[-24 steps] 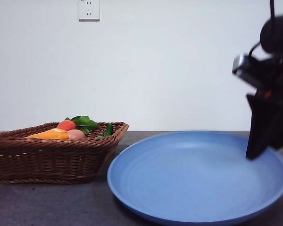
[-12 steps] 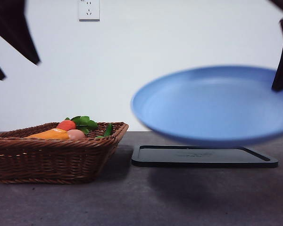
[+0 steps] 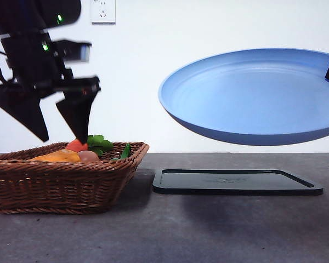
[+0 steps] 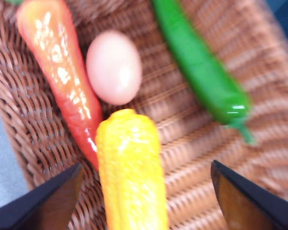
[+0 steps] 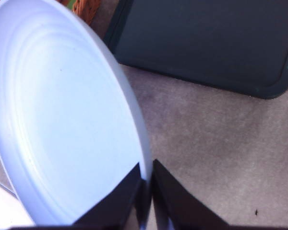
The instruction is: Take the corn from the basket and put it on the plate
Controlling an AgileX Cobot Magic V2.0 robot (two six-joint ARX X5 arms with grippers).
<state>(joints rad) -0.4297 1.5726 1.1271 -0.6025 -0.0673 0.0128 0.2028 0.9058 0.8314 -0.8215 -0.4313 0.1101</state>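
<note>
The ridged orange-yellow corn (image 4: 130, 172) lies in the brown wicker basket (image 3: 66, 183), beside a red-orange carrot (image 4: 62, 81) and a pale egg (image 4: 114, 67). My left gripper (image 3: 52, 123) hangs open just above the basket, its jaws spread wide to either side of the corn (image 3: 57, 156). The light blue plate (image 3: 255, 96) is held in the air, tilted, above the black tray (image 3: 236, 182). My right gripper (image 5: 146, 184) is shut on the plate's (image 5: 62, 124) rim.
A green pepper (image 4: 201, 72) lies in the basket (image 4: 192, 143) past the egg. Green leaves (image 3: 98, 143) show above the basket's rim. The flat black tray (image 5: 206, 43) rests on the grey table (image 3: 153, 230). A wall socket (image 3: 103, 11) is on the white wall.
The left gripper has come down from the top left corner to just above the basket. The plate, lifted off the table a second ago, has risen a little further.
</note>
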